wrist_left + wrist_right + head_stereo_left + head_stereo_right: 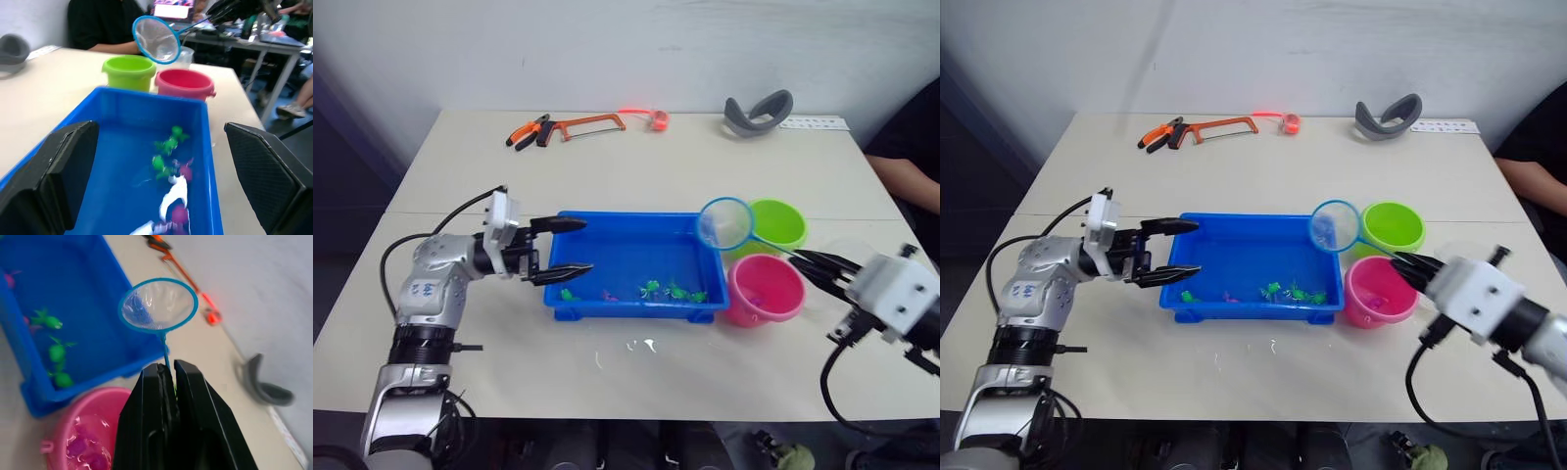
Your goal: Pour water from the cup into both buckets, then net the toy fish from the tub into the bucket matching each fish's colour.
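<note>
While both arms reach in over the bench (636, 176), we see the following.

Right end effector (820, 263): its two black fingers are pressed together on the thin handle of the net (725, 223), as we see plainly in the right wrist view, where the stick runs up from between them.

Net: we see the hoop held in the air at the far right corner of the tub (617, 235), just beside the green bucket (777, 224); the handle slants back over the pink bucket (766, 288) to the right end effector. We see nothing in the mesh.

Left end effector (563, 249): we see its fingers spread apart and empty, at the tub's left end, one tip over the far left corner and the other over the left rim. In the left wrist view the tub's inside lies straight ahead between the two fingers.

Toy fish (651, 289): we count several green and pink ones in the water along the tub's near wall, well apart from the left end effector.

Buckets: they stand touching or nearly so, right of the tub, green farther back, pink nearer; we see pink shapes in the pink one's water.

Cup (186, 55): we see it to the right of the two buckets.

Far edge of bench: a hacksaw (582, 126) and pliers (529, 132).
</note>
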You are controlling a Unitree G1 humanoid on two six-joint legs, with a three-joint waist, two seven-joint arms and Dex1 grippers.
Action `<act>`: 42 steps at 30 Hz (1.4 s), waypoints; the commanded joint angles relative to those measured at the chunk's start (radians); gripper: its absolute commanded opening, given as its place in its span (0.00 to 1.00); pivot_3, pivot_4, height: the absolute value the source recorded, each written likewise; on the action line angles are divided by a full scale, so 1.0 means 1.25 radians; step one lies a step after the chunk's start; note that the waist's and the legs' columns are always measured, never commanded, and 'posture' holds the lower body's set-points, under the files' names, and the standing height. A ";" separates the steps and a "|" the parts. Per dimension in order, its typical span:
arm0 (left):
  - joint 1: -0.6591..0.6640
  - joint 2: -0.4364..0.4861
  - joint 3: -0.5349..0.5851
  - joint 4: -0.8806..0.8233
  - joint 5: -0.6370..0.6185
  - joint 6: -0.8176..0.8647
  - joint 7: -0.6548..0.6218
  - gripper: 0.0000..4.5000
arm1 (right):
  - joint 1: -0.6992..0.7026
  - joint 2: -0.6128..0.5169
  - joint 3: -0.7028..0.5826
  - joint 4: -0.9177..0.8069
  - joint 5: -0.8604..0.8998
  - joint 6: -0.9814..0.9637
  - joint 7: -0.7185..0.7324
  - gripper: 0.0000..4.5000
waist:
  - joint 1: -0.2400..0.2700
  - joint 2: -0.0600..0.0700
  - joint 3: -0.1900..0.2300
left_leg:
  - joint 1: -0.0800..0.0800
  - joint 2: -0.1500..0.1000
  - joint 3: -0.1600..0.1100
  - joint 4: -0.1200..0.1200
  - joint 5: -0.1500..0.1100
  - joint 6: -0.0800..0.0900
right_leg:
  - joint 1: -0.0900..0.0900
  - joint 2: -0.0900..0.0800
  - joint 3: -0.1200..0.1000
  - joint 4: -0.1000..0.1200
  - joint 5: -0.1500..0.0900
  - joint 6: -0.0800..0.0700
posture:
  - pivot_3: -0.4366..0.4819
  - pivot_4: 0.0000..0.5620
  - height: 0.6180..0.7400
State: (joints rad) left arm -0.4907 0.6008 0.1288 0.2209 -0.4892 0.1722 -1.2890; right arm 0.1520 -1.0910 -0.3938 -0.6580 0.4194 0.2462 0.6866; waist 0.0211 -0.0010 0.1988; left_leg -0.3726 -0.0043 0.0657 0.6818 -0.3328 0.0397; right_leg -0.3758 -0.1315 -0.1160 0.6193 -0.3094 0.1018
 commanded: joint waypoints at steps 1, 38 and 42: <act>0.048 0.027 0.048 -0.081 -0.027 0.013 0.029 0.99 | -0.096 -0.029 0.115 0.038 -0.043 0.000 0.059 0.00 | 0.003 0.000 0.000 | -0.001 0.000 -0.001 0.000 0.000 0.000 | 0.000 0.000 -0.001 -0.001 0.000 0.000 | 0.48 0.27 1.00; 0.186 0.060 0.081 -0.238 -0.067 0.098 0.120 0.99 | -0.412 0.134 0.398 0.344 -0.274 -0.180 0.263 0.00 | 0.000 0.000 0.000 | -0.003 -0.001 0.000 0.001 0.000 0.000 | 0.000 0.000 -0.003 -0.003 0.001 0.002 | 0.48 0.27 1.00; 0.184 0.057 0.079 -0.238 -0.071 0.103 0.118 0.99 | -0.418 0.155 0.385 0.350 -0.254 -0.168 0.253 0.00 | 0.000 0.000 0.000 | -0.003 -0.001 0.000 0.001 0.000 0.000 | 0.000 0.001 -0.003 -0.003 0.001 0.002 | 0.48 0.27 1.00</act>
State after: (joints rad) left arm -0.2584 0.6749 0.2220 -0.0372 -0.5519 0.3013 -1.1433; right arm -0.3519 -0.8993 0.1277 -0.2050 0.0775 0.0421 1.0128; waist 0.0205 -0.0012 0.1989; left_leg -0.3764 -0.0051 0.0655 0.6825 -0.3334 0.0398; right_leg -0.3761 -0.1308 -0.1191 0.6162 -0.3080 0.1044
